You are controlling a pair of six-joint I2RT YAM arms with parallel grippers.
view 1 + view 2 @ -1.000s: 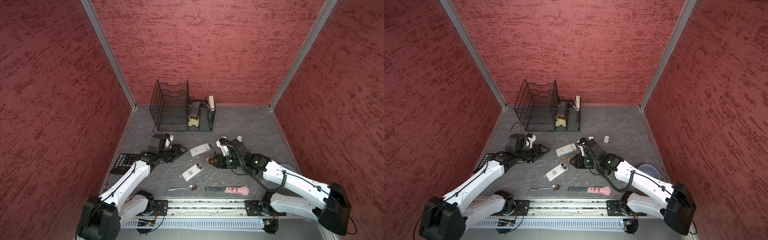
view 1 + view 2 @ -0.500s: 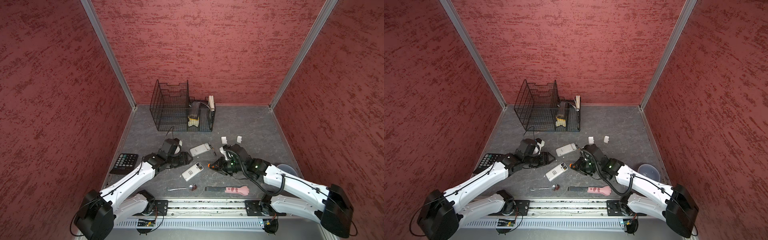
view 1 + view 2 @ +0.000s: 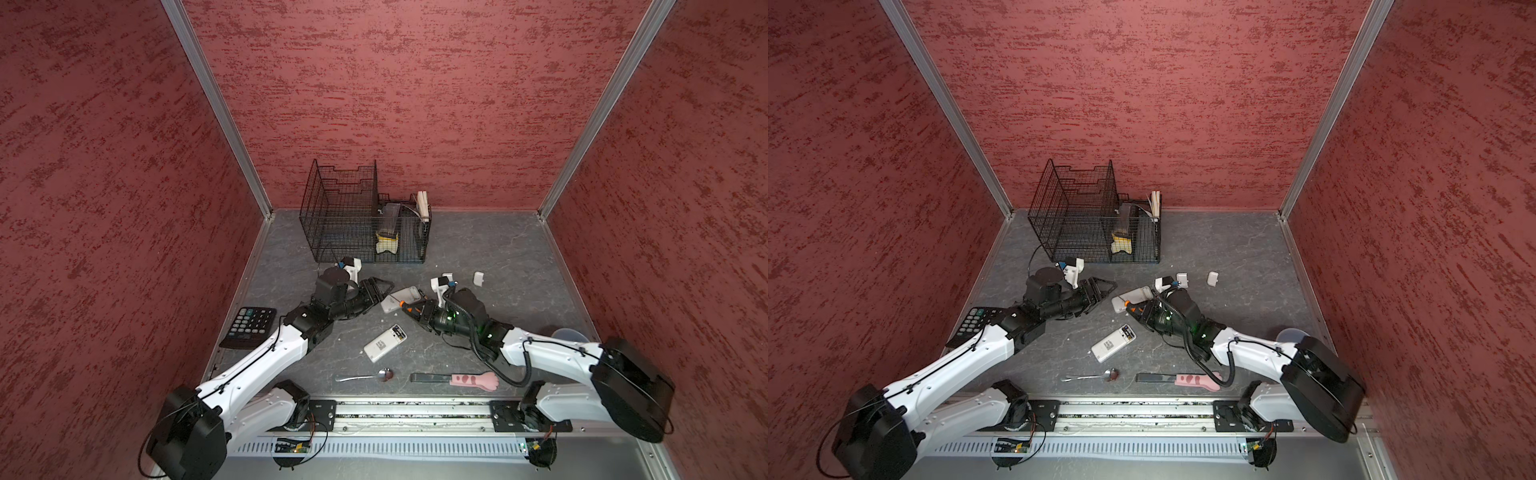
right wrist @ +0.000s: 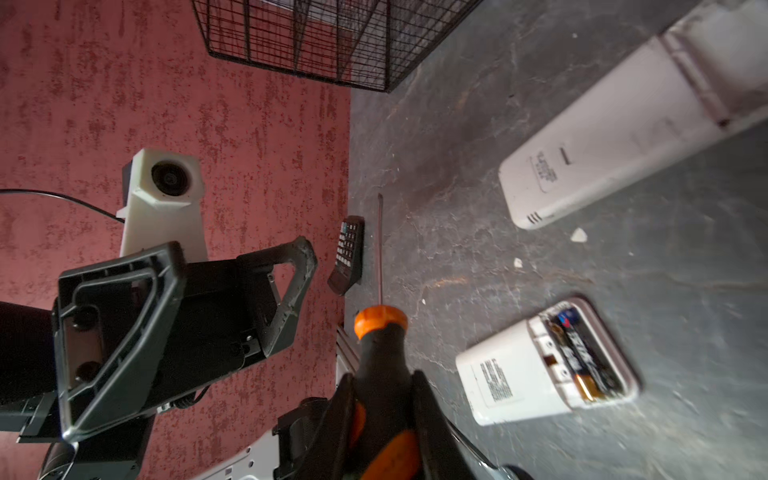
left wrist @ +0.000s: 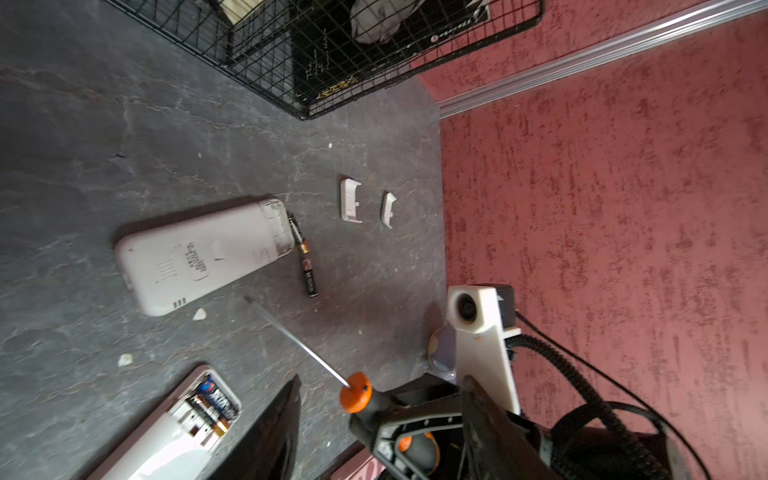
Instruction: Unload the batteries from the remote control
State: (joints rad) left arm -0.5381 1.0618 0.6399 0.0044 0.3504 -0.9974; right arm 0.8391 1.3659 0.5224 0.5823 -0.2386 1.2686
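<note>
Two white remotes lie back up on the grey floor. The far remote [image 3: 400, 297] [image 5: 199, 253] has an empty open compartment, and two loose batteries [image 5: 304, 259] lie end to end beside it. The near remote [image 3: 385, 343] [image 4: 540, 374] shows batteries [image 4: 582, 357] [image 5: 212, 405] inside its open compartment. My right gripper [image 3: 420, 311] [image 4: 384, 409] is shut on the orange-and-black screwdriver [image 4: 380, 332], whose shaft points over the floor between the remotes. My left gripper [image 3: 380, 289] [image 5: 380, 380] hangs open just left of the far remote, holding nothing.
Two white battery covers [image 5: 350, 199] [image 5: 388, 210] lie beyond the far remote. A black wire basket [image 3: 357, 220] stands at the back, a calculator [image 3: 249, 326] at the left, a spoon [image 3: 365, 376] and a pink paw-handled tool [image 3: 457, 379] at the front, a clear bowl [image 3: 569, 334] at the right.
My left gripper has risen a little, still near the far remote's left end. The right gripper, still holding the screwdriver, has shifted only a little.
</note>
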